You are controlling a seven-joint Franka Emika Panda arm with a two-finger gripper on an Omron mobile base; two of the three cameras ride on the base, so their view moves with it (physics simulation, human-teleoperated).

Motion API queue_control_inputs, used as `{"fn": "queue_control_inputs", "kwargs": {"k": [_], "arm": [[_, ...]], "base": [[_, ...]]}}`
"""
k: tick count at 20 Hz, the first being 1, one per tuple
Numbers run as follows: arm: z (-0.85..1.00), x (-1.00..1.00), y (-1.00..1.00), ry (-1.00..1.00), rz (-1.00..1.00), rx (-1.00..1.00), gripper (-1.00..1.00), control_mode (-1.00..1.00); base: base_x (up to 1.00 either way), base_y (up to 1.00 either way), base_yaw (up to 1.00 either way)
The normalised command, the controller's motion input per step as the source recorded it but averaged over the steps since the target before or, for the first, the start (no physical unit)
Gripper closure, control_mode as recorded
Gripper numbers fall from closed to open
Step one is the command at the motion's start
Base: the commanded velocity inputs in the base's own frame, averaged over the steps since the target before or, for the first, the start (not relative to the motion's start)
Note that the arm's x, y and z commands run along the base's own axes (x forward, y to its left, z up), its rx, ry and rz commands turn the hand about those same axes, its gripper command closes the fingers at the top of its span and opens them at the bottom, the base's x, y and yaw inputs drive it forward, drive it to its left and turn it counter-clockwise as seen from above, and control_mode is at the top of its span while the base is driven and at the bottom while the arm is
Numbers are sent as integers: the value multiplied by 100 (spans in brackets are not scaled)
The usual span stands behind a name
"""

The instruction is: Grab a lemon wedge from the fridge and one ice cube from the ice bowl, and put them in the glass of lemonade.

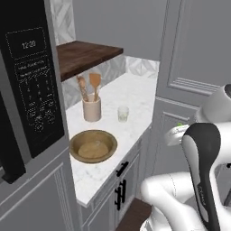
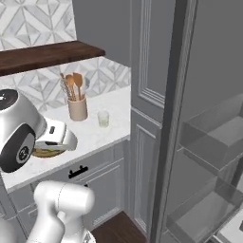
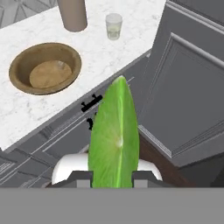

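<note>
The two-finger gripper (image 3: 113,178) is clamping one bright green-yellow lemon wedge (image 3: 113,138), the wedge standing upright between the two dark finger tips in the hand view and hanging out in front of the light-grey panelled cabinets (image 3: 188,92), off the edge of the white marble counter (image 3: 26,109). In the left base view a sliver of green is peeking past the white hand (image 1: 179,125). On the counter three things are sitting apart from one another: one wide, shallow bowl of tan-brown wood (image 1: 93,145) near the front edge, one small clear glass of pale yellowish lemonade (image 1: 123,113) farther back, and one beige crock (image 1: 92,109) holding some wooden utensils (image 1: 89,85) — just beside the glass, to its left. Whether ice is lying in the bowl I cannot tell. One dark wooden shelf (image 1: 85,56) is running above the counter, and one black microwave (image 1: 29,85) is showing at the left. In the right base view the fridge (image 2: 209,142) is standing open, with two glass shelves (image 2: 213,137) showing in its interior.
</note>
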Motion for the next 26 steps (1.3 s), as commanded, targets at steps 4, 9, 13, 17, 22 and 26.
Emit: {"fn": "queue_control_inputs", "kwargs": {"k": [4, 9, 13, 17, 22, 26], "arm": [[0, 0, 0, 0, 0, 0, 100, 100], [0, 0, 0, 0, 0, 0, 100, 100], [0, 0, 0, 0, 0, 0, 100, 100], [0, 0, 0, 0, 0, 0, 100, 100], [0, 23, 0, 0, 0, 0, 100, -100], [3, 85, 1, -1, 0, 0, 100, -100]], "base": [[93, 21, -12], [75, -2, -1], [14, -3, 0], [0, 0, 0], [11, 0, 0], [0, 0, 0]]}}
